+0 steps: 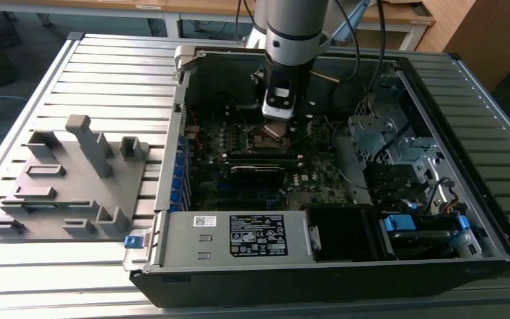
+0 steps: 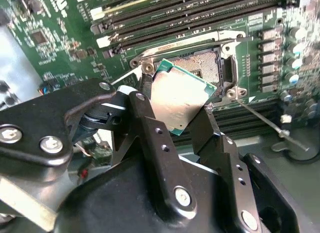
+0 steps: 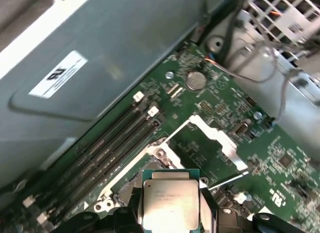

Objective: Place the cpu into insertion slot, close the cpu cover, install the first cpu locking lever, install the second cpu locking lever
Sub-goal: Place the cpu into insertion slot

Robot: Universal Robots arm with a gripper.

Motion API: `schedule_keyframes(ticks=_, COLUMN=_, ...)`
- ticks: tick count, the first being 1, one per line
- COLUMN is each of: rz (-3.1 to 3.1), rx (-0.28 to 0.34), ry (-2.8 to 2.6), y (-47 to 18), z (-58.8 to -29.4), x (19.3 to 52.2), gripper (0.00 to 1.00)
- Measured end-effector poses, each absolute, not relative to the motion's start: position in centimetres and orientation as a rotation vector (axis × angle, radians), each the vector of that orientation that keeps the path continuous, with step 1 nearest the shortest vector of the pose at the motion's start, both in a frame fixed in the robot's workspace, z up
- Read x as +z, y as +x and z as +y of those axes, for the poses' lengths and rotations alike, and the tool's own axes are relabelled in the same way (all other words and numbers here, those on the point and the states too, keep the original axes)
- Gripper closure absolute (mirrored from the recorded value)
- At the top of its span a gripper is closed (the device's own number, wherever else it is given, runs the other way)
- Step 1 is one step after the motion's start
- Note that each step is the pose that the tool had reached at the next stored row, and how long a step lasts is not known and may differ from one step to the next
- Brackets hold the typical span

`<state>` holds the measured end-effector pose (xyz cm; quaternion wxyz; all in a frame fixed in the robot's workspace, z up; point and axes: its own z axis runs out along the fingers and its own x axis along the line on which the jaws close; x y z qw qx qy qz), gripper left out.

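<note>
Just over the insertion slot (image 2: 202,63), the gripper (image 2: 176,100), tight around the tilted cpu (image 2: 184,93).

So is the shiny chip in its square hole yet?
Not yet. The claw holds the chip tilted, and the socket shows a bare middle.

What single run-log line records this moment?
gripper: shut on cpu | cpu: tilted over slot, not seated | slot: uncovered
</note>
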<state>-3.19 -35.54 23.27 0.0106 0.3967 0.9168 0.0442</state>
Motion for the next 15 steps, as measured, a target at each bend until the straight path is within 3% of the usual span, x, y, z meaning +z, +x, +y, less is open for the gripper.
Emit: schedule_keyframes(ticks=15, rz=2.656, rx=0.132, ry=1.609, y=-3.19, z=-35.54, x=23.10, gripper=0.46)
